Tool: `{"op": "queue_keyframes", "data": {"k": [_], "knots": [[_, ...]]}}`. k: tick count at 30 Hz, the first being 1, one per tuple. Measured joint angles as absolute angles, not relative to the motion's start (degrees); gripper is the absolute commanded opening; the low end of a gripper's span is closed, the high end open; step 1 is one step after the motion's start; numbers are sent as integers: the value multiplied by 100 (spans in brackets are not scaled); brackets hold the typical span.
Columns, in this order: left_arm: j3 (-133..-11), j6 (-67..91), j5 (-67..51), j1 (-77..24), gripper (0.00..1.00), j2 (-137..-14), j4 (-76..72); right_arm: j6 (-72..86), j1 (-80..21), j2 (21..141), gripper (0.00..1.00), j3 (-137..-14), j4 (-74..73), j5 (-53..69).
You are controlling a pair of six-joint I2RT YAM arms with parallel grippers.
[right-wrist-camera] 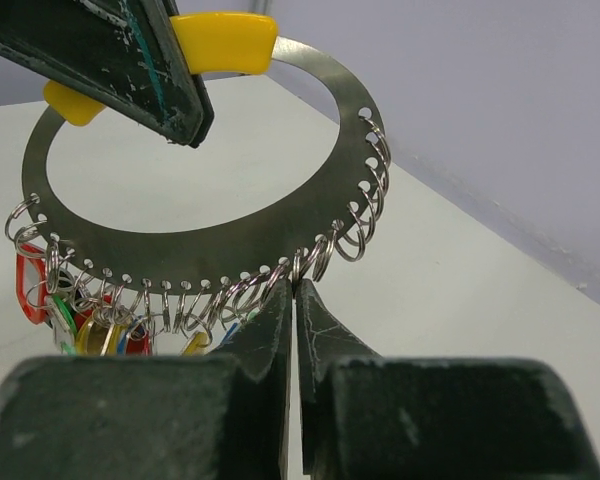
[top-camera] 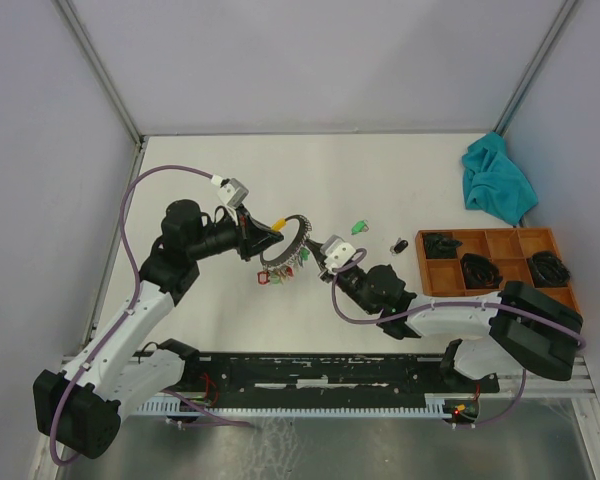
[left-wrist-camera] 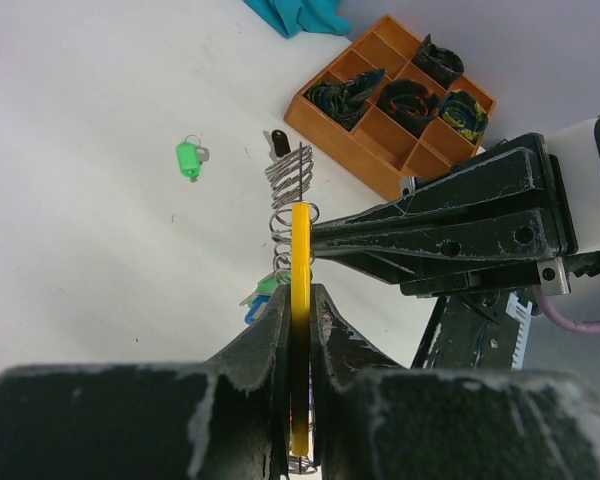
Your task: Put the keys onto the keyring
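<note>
The white table [top-camera: 400,180] sits between pale walls [top-camera: 40,150]. The left gripper [left-wrist-camera: 300,305] is clamped on the yellow grip [right-wrist-camera: 225,42] of the keyring [right-wrist-camera: 195,250], holding it upright. The right gripper [right-wrist-camera: 293,290] has its jaws closed to a hairline, tips at the small rings [right-wrist-camera: 325,262] on the keyring's lower rim; whether they pinch one I cannot tell. The green key [top-camera: 359,227] and black key [top-camera: 400,244] lie loose between the keyring and an orange tray [top-camera: 426,270]. A teal cloth [top-camera: 497,180] lies beyond.

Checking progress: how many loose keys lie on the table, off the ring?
2. The green-headed plastic key lies right of the silvery metal keyring; the small black key lies between it and the orange compartment tray. Others may be hidden.
</note>
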State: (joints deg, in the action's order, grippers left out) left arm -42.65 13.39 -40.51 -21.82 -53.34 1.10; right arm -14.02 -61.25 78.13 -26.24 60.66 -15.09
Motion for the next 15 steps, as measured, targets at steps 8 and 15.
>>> {"op": "queue_keyframes", "data": {"k": [8,15], "knots": [[-4246,1520,-3747,-2182,3,-5336,115,-1682,-6139,7642,1,-2622,5841,-1494],[-3874,2171,-3612,-2187,14,-5374,-405,-1894,-6014,7168,1,-2600,5162,-1153]]}}
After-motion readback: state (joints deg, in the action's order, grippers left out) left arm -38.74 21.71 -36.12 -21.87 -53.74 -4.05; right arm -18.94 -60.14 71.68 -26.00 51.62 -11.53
